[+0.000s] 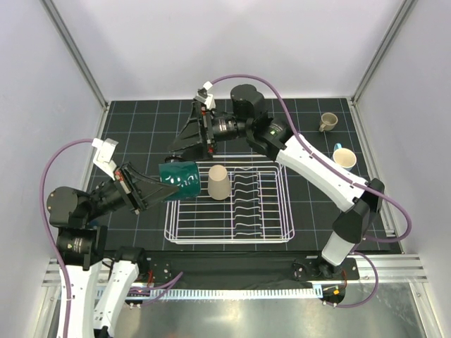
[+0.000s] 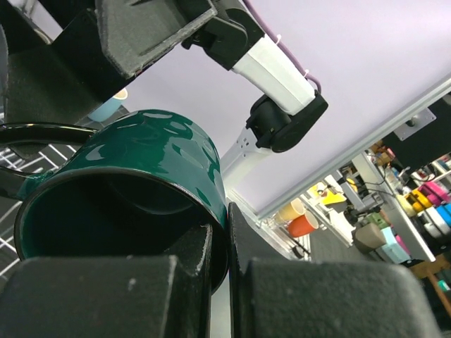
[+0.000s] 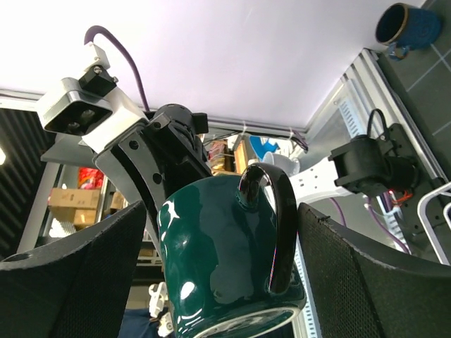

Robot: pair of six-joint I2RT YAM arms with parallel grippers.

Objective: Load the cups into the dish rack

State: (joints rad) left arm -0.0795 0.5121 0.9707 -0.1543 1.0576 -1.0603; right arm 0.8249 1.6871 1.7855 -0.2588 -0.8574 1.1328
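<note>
My left gripper (image 1: 163, 184) is shut on the rim of the dark teal-green mug (image 1: 180, 180), one finger inside and one outside (image 2: 227, 232). It holds the mug on its side over the left edge of the white wire dish rack (image 1: 229, 241). My right gripper (image 1: 177, 153) is open, with its fingers on either side of the same mug (image 3: 211, 260). The mug's black handle (image 3: 282, 232) lies close to the right-hand pad (image 3: 366, 282). A beige handleless cup (image 1: 218, 182) stands in the rack. A small tan mug (image 1: 328, 121) and a light blue mug (image 1: 344, 158) sit on the mat at the far right.
The black gridded mat (image 1: 141, 120) covers the table between white walls. The right arm (image 1: 317, 165) stretches over the rack's back right corner. A dark blue mug (image 3: 409, 24) shows on the mat in the right wrist view. The wavy plate dividers (image 1: 246, 197) fill the rack's middle.
</note>
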